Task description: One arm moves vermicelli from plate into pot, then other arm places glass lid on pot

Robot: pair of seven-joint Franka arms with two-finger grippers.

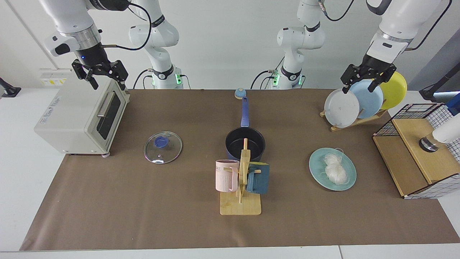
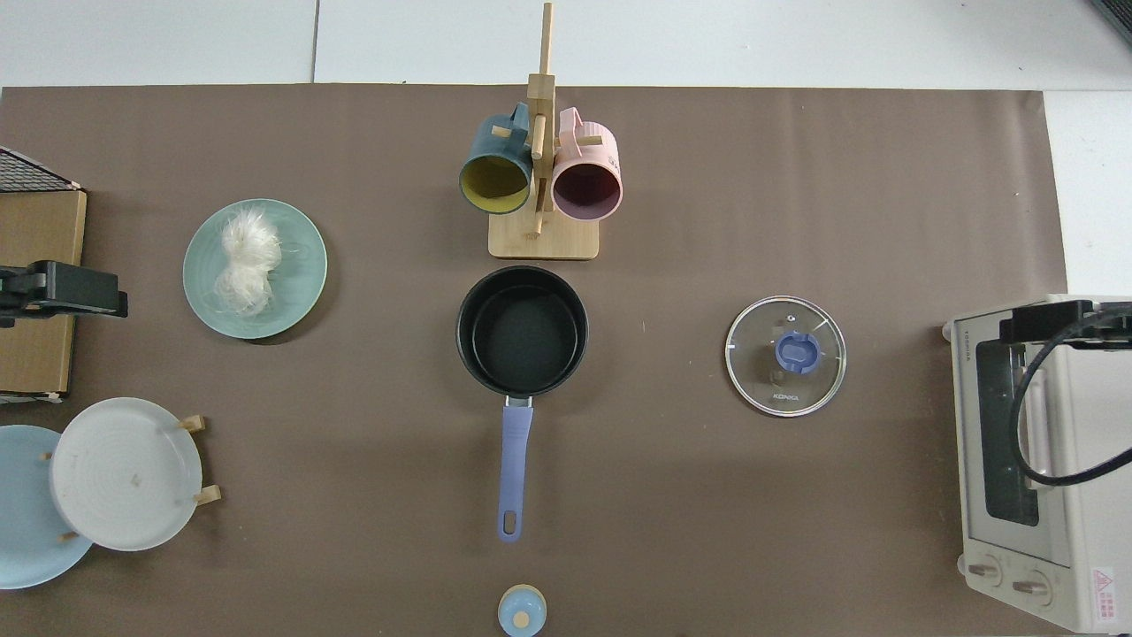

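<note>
The white vermicelli [image 1: 336,169] [image 2: 246,265] lies in a bundle on the teal plate [image 1: 316,163] [image 2: 301,265]. The pot [image 1: 235,144] [image 2: 522,332] sits mid-table, black inside and holding nothing, its blue handle toward the arm bases. The glass lid [image 1: 162,147] [image 2: 785,356] rests flat on the mat near the toaster oven. My left gripper [image 1: 358,88] [image 2: 66,290] hangs open and high at the teal plate's end of the table. Above the toaster oven, my right gripper [image 1: 109,84] [image 2: 1057,320] is open and holds nothing.
A wooden mug rack [image 1: 242,176] with a pink and a dark blue mug stands just beside the pot. A toaster oven [image 1: 79,115], a plate rack [image 1: 355,100] and a wire basket with a wooden box [image 1: 417,151] line the table ends. A small blue round object [image 1: 240,93] lies beyond the pot handle.
</note>
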